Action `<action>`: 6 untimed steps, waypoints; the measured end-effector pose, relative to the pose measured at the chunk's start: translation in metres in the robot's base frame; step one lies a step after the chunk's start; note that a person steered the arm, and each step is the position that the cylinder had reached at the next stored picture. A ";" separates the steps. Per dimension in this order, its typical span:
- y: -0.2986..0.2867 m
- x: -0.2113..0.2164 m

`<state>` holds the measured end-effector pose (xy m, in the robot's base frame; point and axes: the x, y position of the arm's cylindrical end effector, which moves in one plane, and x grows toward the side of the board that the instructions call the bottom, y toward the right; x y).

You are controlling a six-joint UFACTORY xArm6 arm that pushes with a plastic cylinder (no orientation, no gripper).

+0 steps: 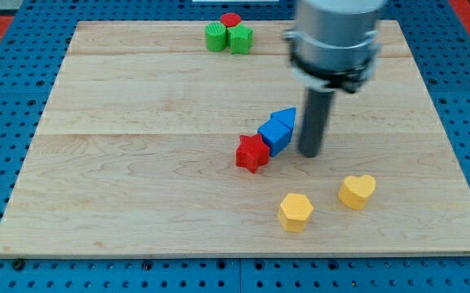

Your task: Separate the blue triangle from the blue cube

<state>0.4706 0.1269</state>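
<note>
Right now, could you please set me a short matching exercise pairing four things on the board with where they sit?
Things:
1. red star block
2. green blocks
3. yellow heart block
4. my tip

Places:
A. view's top edge
B. just right of the blue blocks
C. touching the blue cube's lower left
D. lower right, beside the yellow hexagon

Pairs: 1-C, 2-A, 3-D, 4-B

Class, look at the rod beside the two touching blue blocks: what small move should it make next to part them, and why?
Probably a short push toward the view's top left. My tip sits just right of the blue triangle, which touches the blue cube below-left of it. Catching the triangle alone should slide it off; pushing straight left risks shoving both into the red star.
</note>
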 end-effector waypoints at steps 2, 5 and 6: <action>-0.053 -0.022; -0.093 -0.068; -0.063 -0.040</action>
